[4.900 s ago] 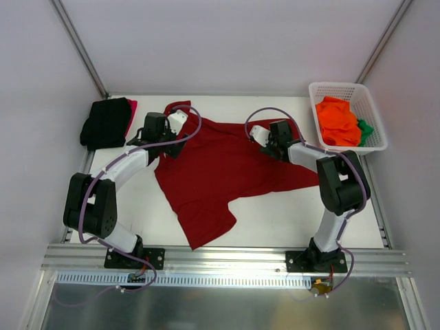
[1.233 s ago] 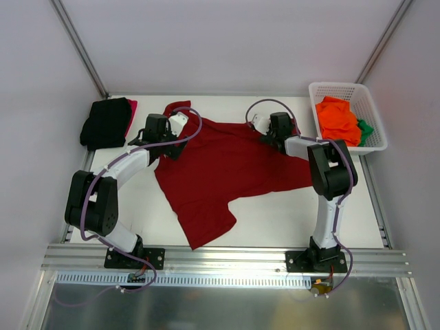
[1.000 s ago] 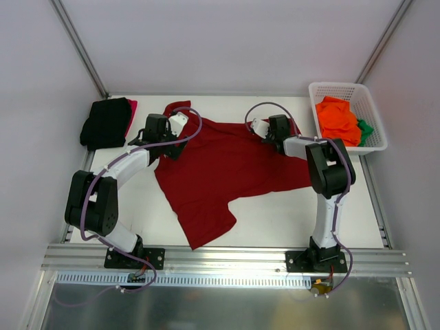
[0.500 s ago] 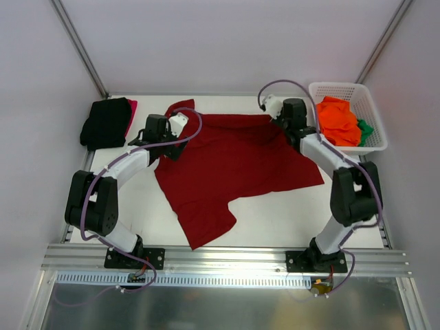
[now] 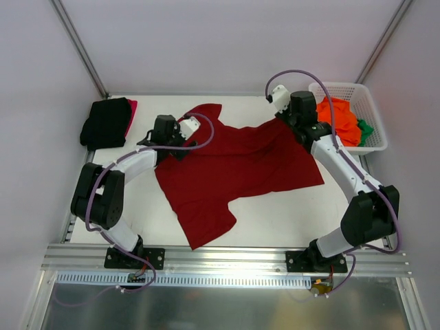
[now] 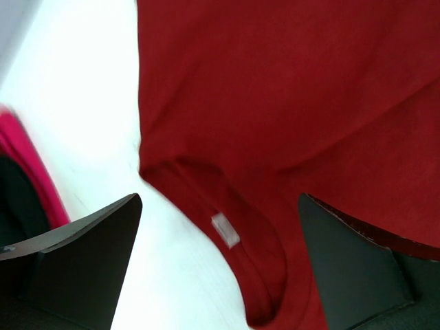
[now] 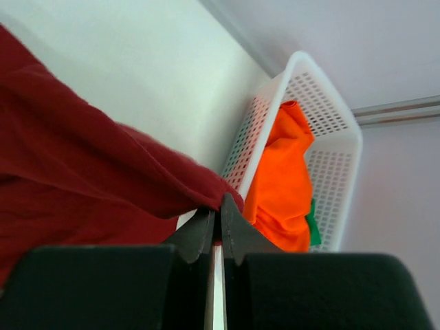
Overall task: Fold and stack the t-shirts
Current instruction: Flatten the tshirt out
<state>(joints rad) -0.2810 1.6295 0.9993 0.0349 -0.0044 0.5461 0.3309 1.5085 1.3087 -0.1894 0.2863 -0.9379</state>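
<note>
Five shirts in all. One dark red t-shirt (image 5: 234, 165) lies spread across the middle of the worktop (image 5: 275, 220). Its far right corner is lifted and pinched in the right hand (image 7: 218, 206), whose fingers are closed tight on the cloth, just beside the one white basket (image 5: 347, 89). The left hand (image 6: 218, 206) gapes wide, holding nothing, over the shirt's collar. One black t-shirt (image 5: 104, 122) and one bright red t-shirt (image 5: 131, 110) sit together at the far left. One orange t-shirt (image 5: 337, 124) and one green t-shirt (image 5: 366, 128) lie in the basket.
</note>
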